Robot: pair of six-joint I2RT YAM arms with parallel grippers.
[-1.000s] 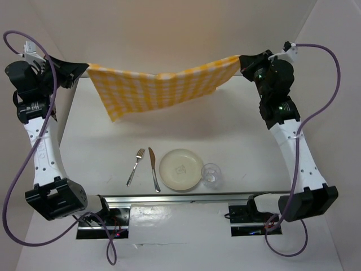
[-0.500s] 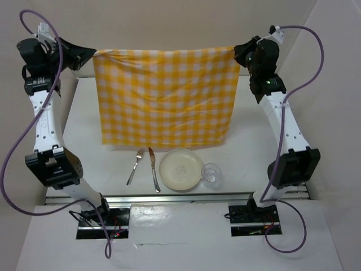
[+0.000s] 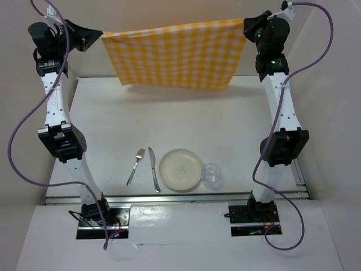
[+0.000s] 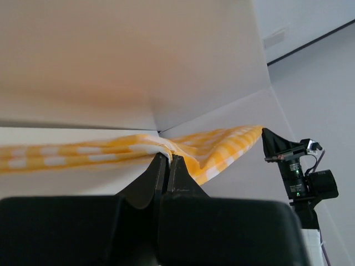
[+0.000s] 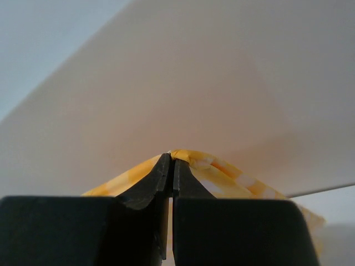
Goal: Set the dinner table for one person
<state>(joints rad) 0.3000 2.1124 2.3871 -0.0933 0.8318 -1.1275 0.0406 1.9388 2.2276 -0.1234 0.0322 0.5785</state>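
One checked cloth [image 3: 177,53], pinched by left hand [image 3: 98,38], right hand [image 3: 246,25]

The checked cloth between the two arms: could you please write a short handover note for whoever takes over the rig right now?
Left gripper: shut on one top corner of the checked cloth. Right gripper: shut on the other.
Done: cloth lifted and spread over the far dinner table; not laid.
Fork, knife, plate, glass: in a row at the near edge, on bare table.
Left: lay the cloth flat, then probably arrange the setting on it.
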